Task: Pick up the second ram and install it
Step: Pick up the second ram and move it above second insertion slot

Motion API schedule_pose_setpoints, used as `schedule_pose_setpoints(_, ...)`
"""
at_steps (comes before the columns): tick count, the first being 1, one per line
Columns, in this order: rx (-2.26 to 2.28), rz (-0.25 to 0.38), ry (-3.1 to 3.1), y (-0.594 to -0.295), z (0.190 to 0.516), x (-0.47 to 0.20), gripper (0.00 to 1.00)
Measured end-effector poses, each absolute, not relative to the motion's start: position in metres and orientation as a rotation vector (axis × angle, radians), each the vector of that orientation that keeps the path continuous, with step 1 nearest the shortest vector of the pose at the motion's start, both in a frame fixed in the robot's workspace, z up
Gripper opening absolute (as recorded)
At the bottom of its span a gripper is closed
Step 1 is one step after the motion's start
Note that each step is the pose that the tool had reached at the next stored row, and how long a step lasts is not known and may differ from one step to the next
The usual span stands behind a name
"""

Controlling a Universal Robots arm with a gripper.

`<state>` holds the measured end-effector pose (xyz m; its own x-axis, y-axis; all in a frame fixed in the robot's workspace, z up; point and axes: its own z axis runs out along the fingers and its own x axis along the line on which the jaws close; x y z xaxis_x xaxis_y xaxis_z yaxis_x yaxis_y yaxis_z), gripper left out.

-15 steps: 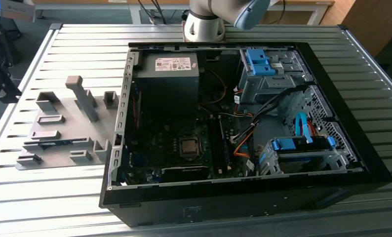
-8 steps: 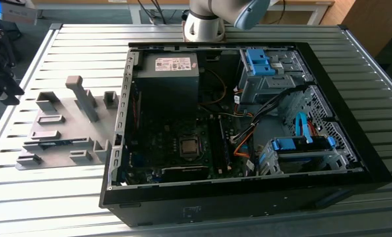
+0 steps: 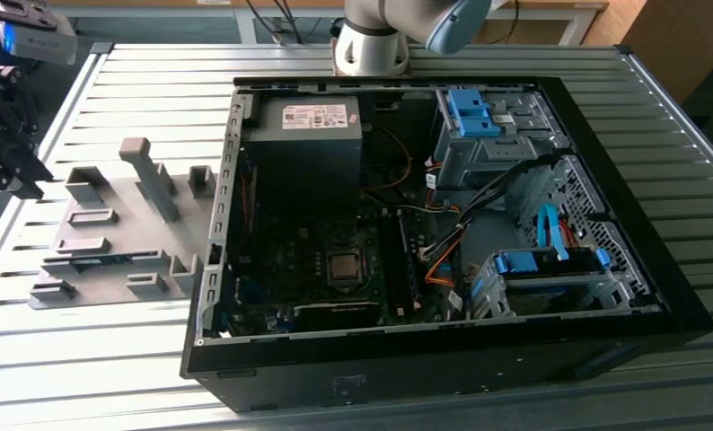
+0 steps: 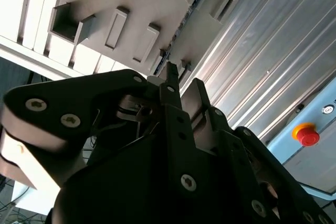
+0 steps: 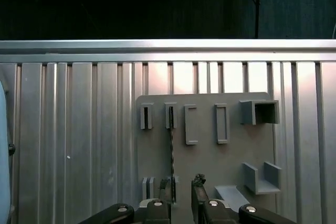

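The second ram (image 3: 93, 261) is a thin dark stick standing on edge in a slot of the grey fixture plate (image 3: 105, 224), at the exterior view's left. In the first wrist view the ram (image 5: 171, 150) appears edge-on as a dark line running between two slot blocks. It also shows as a dark strip (image 4: 176, 38) in the second wrist view. My gripper (image 3: 22, 180) hangs above the table's edge beside the fixture. The gripper (image 5: 182, 188) is open with nothing between its fingers (image 5: 198, 186). One end of the ram lines up close to one fingertip (image 4: 170, 85).
An open computer case (image 3: 453, 359) fills the middle of the slatted metal table (image 3: 117, 359), with the motherboard (image 3: 332, 269), cables and blue drive brackets (image 3: 549, 265) inside. Grey fixture blocks (image 3: 153, 175) stand up from the plate. The arm's base (image 3: 374, 45) is behind the case.
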<state>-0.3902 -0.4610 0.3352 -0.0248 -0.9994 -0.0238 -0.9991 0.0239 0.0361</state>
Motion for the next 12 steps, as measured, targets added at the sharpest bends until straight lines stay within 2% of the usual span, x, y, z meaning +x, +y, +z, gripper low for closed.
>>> schedule_pose_setpoints(12, 2.188, -0.067, -2.242, -0.4610, 0.3299, -0.3902, 0.30)
